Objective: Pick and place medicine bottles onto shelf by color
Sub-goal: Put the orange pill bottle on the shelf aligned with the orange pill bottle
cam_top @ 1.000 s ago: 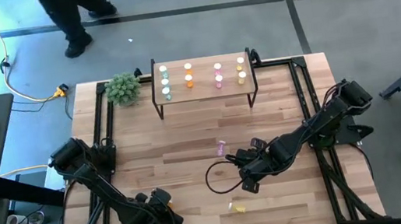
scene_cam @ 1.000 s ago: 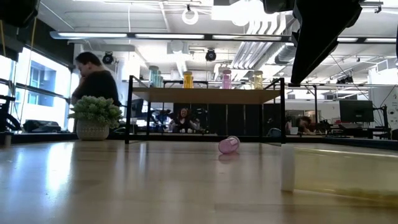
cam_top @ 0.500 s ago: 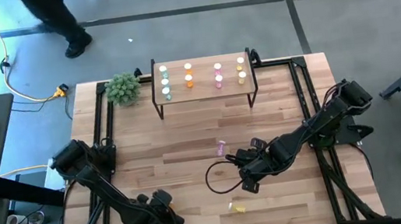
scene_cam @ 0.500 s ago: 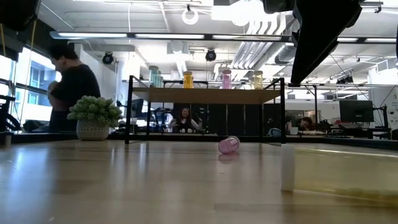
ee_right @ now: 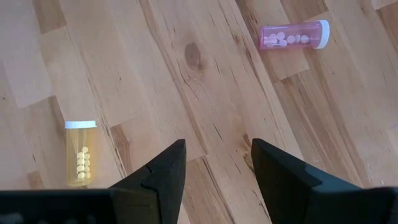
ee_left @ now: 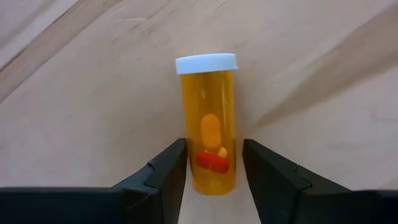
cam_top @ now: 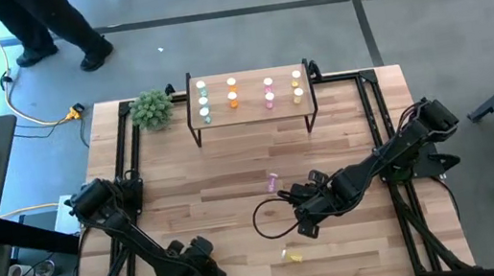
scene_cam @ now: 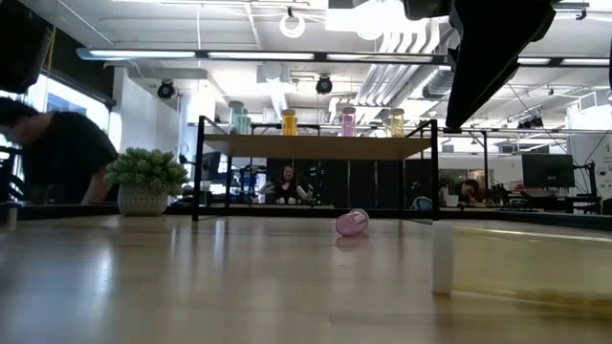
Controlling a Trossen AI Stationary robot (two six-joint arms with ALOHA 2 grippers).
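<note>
No legible text, labels, brands or numbers on anything.

An orange medicine bottle (ee_left: 208, 127) with a white cap (ee_left: 206, 63) lies on its side on the light wooden tabletop (ee_left: 93, 93), its lower end between the two dark fingers (ee_left: 168, 171) of the left gripper (ee_left: 213, 168). The capped end points away from the gripper. The left finger sits at or near a side of the bottle, with a small gap between the bottle and the right finger. Through the translucent wall show an orange capsule and a red one, both near the bottle's base.
</note>
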